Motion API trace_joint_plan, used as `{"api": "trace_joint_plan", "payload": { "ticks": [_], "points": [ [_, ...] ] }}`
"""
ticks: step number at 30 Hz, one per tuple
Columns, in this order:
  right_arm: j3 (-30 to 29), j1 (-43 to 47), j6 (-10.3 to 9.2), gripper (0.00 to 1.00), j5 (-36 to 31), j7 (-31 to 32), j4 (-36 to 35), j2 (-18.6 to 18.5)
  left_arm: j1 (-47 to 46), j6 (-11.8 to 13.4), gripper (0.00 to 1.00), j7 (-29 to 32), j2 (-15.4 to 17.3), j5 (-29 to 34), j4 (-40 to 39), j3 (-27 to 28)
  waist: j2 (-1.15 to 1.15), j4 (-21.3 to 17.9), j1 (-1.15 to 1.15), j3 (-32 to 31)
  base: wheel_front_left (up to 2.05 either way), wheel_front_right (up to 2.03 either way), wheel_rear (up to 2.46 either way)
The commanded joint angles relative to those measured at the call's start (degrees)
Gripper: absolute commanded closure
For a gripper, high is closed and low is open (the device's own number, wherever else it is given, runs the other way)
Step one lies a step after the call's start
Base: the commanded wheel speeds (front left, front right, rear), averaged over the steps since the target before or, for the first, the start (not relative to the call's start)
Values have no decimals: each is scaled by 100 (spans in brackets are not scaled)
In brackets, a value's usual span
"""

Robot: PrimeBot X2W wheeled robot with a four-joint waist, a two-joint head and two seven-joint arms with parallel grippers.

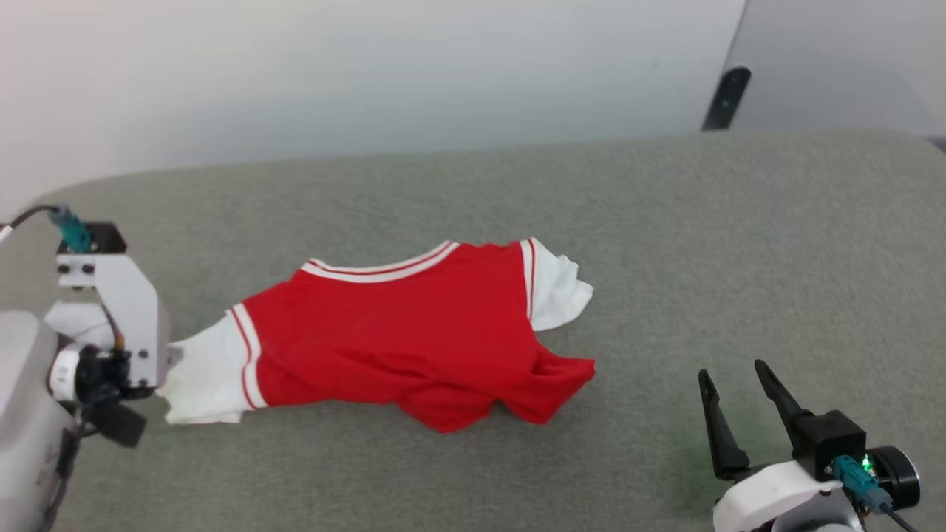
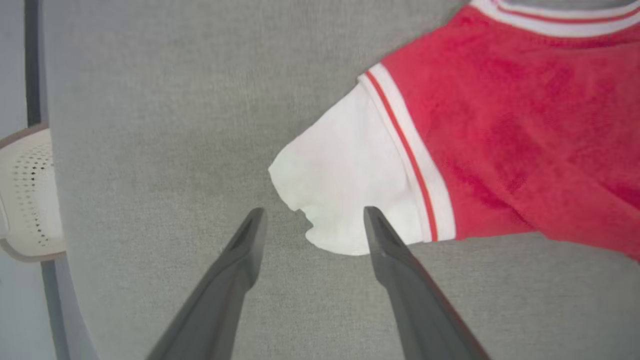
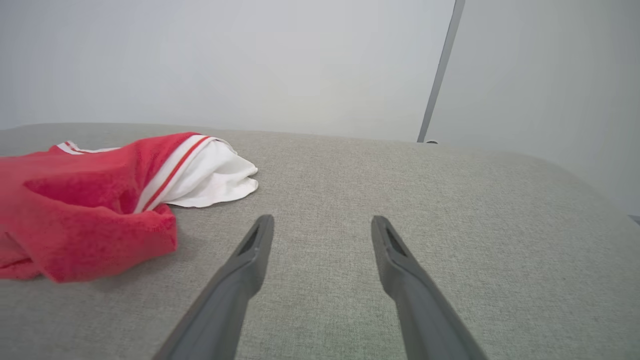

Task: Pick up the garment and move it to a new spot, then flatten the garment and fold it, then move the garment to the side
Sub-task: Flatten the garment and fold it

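The garment [image 1: 399, 340] is a red T-shirt with white sleeves and striped trim, lying rumpled in the middle of the grey surface. Its hem corner is bunched up toward the right [image 3: 100, 235]. In the left wrist view, my left gripper [image 2: 314, 212] stands open over the edge of the left white sleeve [image 2: 345, 175], holding nothing. The left arm's wrist [image 1: 111, 325] sits beside that sleeve at the left edge of the head view. My right gripper [image 1: 732, 369] is open and empty at the lower right, a short way off the garment's hem corner, fingers [image 3: 250, 260] pointing over bare fabric.
The grey upholstered surface [image 1: 739, 258] stretches wide, with free room to the right and behind the garment. A pale wall runs along the back, with a dark post [image 1: 726, 96] at the far right. A white perforated object [image 2: 27, 195] sits beyond the surface's left edge.
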Motion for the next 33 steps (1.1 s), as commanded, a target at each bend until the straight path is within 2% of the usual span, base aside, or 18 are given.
{"api": "trace_joint_plan", "payload": {
  "ticks": [1,3,7,12,14,22,24,28,31,33],
  "points": [
    [48,104,-8,0,36,15,13,-58,136,-22,0,-226,-42,-48,-153,72,0,313,0,-340,0,0,0],
    [81,137,-8,0,79,22,10,-114,287,-136,0,-646,-174,-240,-452,249,0,444,0,-457,0,0,0],
    [72,231,-8,0,14,23,-20,-158,721,-287,0,-1623,-237,-275,-1065,474,0,724,0,-594,0,0,0],
    [1,345,-8,0,-57,20,-49,-149,1449,-303,0,-3097,-434,-190,-1805,760,0,1078,0,-752,0,0,0],
    [-29,391,-8,0,-60,28,-39,-146,1790,-189,0,-3653,-535,-155,-2028,884,0,1220,0,-815,0,0,0],
    [-84,564,-8,0,219,114,-59,-166,3019,-14,0,-5789,-909,256,-2745,1151,0,1737,0,-1017,0,0,0],
    [-136,604,-8,0,233,134,-57,-185,3253,104,0,-6118,-956,405,-2767,1161,0,1868,0,-1053,0,0,0],
    [-233,615,-8,0,308,256,-38,-262,3519,99,0,-6355,-1139,501,-2757,1155,0,2130,0,-1102,0,0,0],
    [-274,423,-8,0,370,539,-6,-471,3557,137,0,-6405,-1254,389,-2745,1308,0,2279,0,-1115,0,0,0],
    [-192,279,-8,0,510,843,63,-674,3548,138,0,-6424,-1218,456,-2756,1337,0,2366,0,-1111,0,0,0]
  ]
}}
